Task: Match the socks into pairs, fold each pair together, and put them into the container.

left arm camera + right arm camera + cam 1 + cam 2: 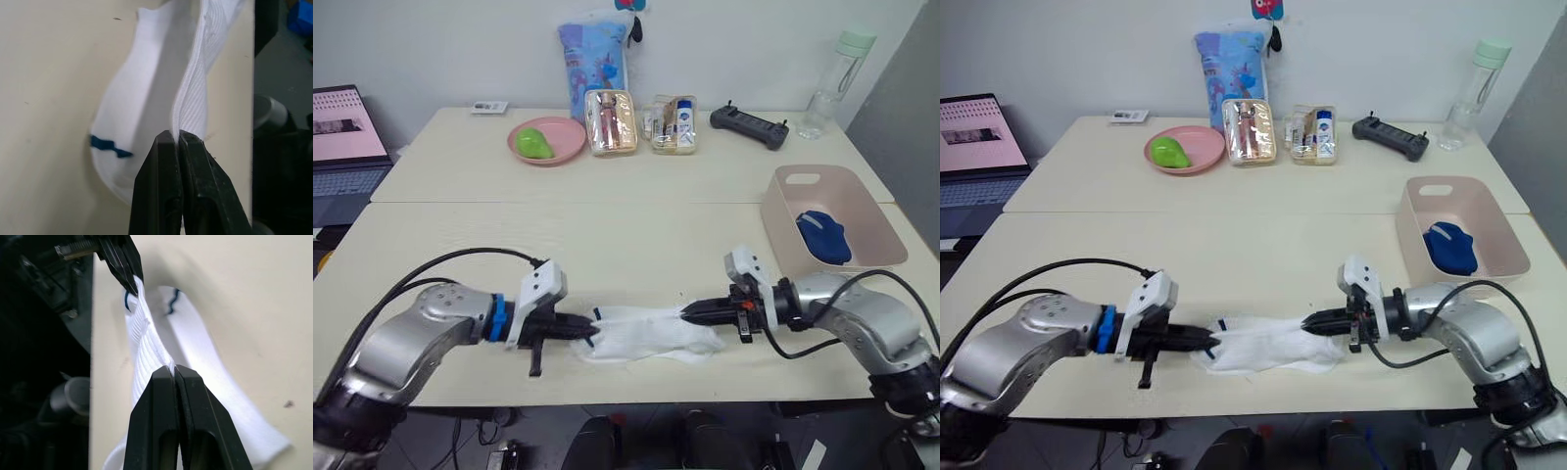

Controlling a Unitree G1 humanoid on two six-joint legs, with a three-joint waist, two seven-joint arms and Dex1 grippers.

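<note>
Pinching white socks (651,335) at opposite ends | left fingers (178,147), right fingers (173,377) clamped | blue cuff marks

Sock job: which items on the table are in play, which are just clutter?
In play:
white socks, pinched by left gripper and right gripper
pink container
dark blue socks inside it

Clutter:
pink plate
zip pouches
water bottle
black controller
laptop

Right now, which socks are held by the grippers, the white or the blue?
The white socks, stretched between both grippers near the table's front edge; the blue socks lie in the pink container.
</note>
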